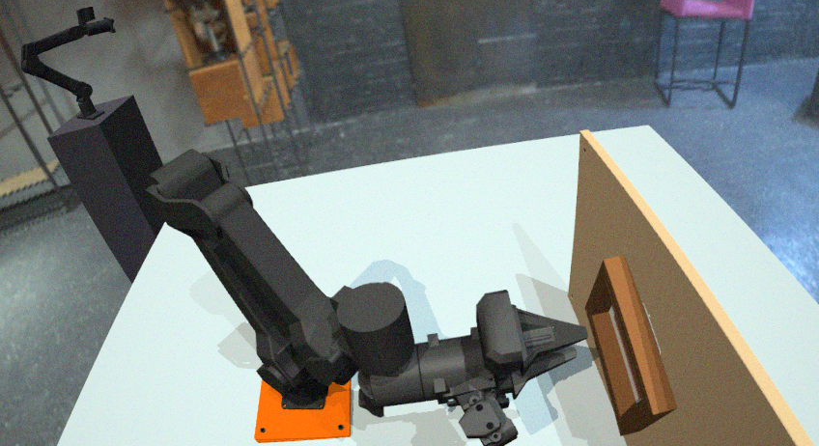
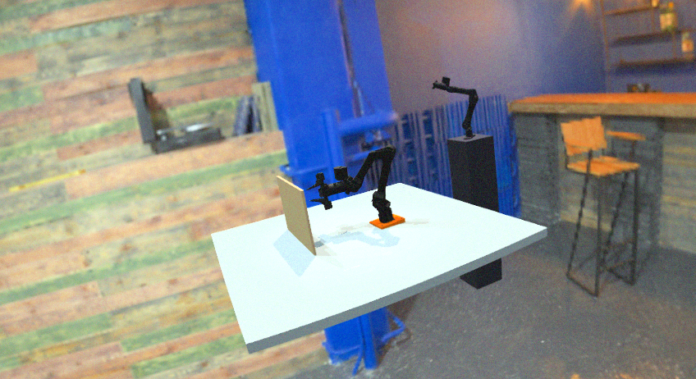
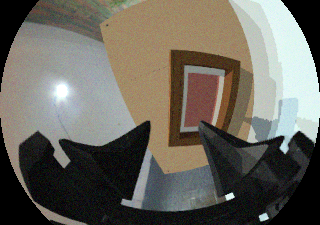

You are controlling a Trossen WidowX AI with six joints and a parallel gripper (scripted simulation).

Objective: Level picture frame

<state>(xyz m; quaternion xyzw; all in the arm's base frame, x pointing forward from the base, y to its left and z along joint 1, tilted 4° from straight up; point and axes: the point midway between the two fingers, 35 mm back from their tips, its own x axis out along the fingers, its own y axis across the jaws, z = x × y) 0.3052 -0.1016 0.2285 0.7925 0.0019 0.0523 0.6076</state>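
Arm reaching toward the crooked frame, jaws apart

The gripper (image 1: 578, 341) is stretched out well above the white table (image 1: 402, 211), its fingers spread part-way and holding nothing, tips just short of the picture frame (image 1: 629, 344). That frame hangs on the tan wall board (image 1: 597, 211) at the right, toward its near end; in the wrist view the frame (image 3: 203, 99) sits visibly askew. The jaws are likely held apart so they can close over a frame edge for the small lift. The screw and notched strip are hidden behind the frame.
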